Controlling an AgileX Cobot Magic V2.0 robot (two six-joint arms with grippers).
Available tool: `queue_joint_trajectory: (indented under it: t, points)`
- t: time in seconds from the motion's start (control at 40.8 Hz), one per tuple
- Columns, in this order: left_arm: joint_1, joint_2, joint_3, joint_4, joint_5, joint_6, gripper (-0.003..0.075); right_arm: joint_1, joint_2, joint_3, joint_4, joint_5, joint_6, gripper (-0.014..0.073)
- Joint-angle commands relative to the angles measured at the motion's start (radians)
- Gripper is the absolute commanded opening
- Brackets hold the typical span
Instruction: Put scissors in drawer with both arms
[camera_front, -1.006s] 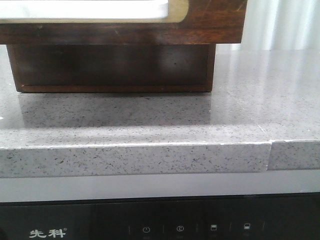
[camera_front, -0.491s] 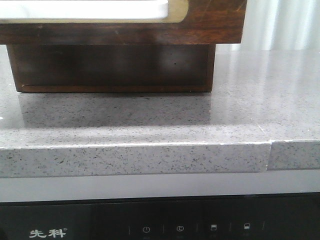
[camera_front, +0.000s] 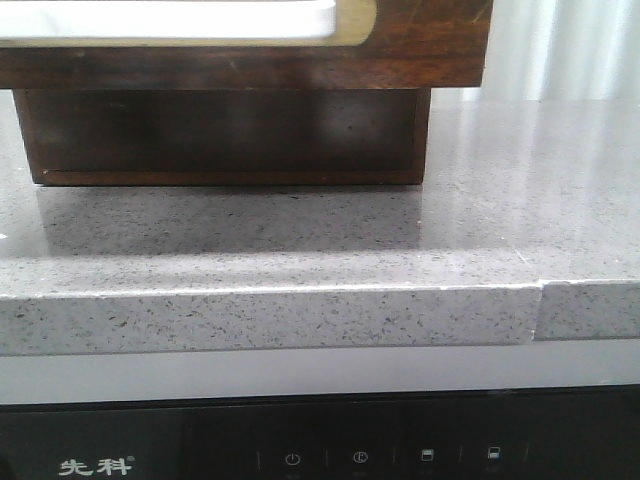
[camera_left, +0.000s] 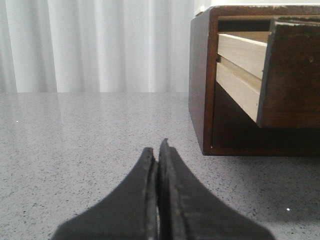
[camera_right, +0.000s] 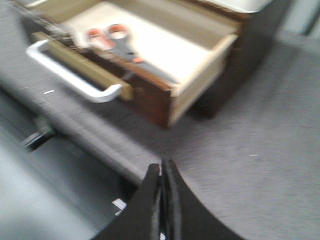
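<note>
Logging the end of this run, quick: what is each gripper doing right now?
Left gripper: closed, holding nothing.
Right gripper: closed, holding nothing; the scissors lie in the open drawer.

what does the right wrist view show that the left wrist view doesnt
Only the right wrist view shows the scissors lying inside the open drawer, its white handle, and the shut right gripper. Only the left wrist view shows the white curtain and the shut left gripper. Both show the pulled-out drawer, the cabinet and the grey countertop.

Soft even daylight off the countertop (camera_front: 300, 240); right wrist view motion-blurred; front view sharp
</note>
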Motion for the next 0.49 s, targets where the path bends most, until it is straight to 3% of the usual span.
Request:
queue_joint_trajectory:
  t: [0.0, 0.27, 0.466]
  points:
    - [0.001, -0.018, 0.025, -0.008, -0.084, -0.005, -0.0020, -0.109, -0.066, 0.086, -0.043, -0.216, -0.018, -0.0068]
    - [0.001, -0.018, 0.025, -0.008, -0.084, -0.005, -0.0020, -0.342, -0.326, 0.498, -0.110, -0.637, -0.018, -0.0068]
    - [0.001, -0.018, 0.025, -0.008, -0.084, -0.005, -0.0020, -0.405, -0.484, 0.750, -0.109, -0.773, -0.018, -0.0068]
